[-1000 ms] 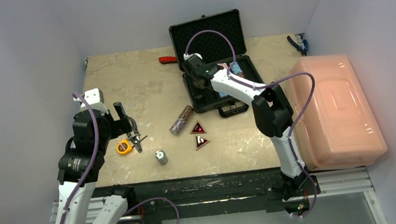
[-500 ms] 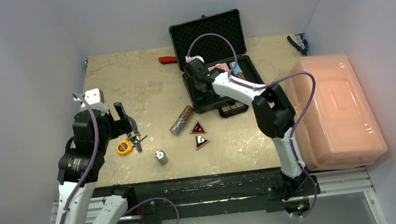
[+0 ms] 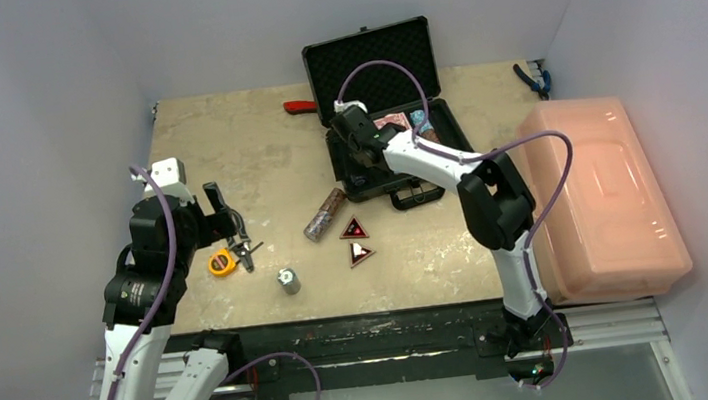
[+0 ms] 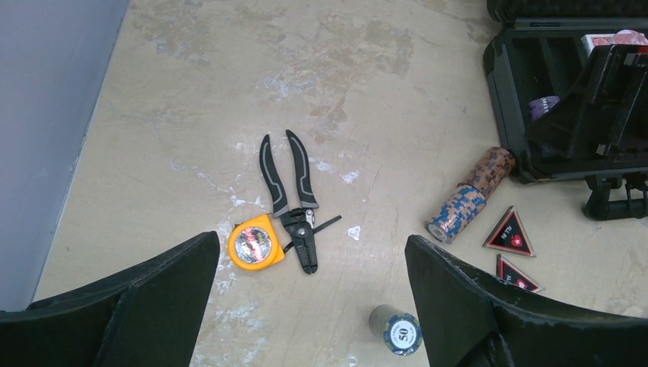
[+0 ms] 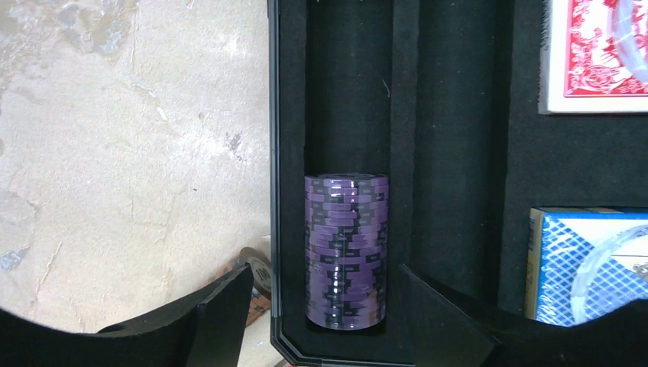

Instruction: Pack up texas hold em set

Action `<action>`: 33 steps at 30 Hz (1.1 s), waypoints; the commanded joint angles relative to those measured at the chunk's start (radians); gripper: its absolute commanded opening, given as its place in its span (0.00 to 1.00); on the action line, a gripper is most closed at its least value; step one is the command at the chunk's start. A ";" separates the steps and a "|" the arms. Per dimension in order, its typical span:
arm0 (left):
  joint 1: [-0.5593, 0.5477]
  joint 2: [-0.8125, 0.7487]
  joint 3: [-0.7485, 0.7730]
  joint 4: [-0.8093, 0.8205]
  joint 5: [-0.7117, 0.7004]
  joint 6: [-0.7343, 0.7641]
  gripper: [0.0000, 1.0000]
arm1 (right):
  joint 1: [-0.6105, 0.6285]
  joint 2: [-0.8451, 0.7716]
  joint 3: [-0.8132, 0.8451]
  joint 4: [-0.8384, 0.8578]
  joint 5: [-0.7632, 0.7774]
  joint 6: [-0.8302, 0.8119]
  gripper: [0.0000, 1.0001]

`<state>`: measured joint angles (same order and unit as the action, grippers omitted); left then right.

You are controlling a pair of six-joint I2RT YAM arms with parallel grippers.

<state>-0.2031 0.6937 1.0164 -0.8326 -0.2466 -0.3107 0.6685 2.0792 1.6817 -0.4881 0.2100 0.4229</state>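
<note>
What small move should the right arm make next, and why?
Probably lift the right gripper out of the case: its jaws stand open on either side of the purple chip stack, which lies in a foam slot. A mottled chip stack lies outside.

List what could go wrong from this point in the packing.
The open right gripper flanks the purple chip stack in the case slot; a crooked retreat might drag chips out.
The orange-and-blue stack lies on its side and may roll or split when pinched.
The open left gripper hangs over the pliers: wrong-item grab.
</note>
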 commanded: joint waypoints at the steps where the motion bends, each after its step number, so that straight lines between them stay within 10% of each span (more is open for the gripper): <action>1: 0.007 -0.003 -0.001 0.029 0.004 0.017 0.92 | -0.004 -0.076 0.026 -0.030 0.000 0.003 0.76; 33: 0.031 -0.002 -0.003 0.031 0.022 0.017 0.91 | -0.054 0.219 0.394 -0.135 0.000 -0.110 0.13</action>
<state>-0.1852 0.6937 1.0164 -0.8322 -0.2382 -0.3107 0.6140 2.3543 2.0933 -0.6235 0.2268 0.3305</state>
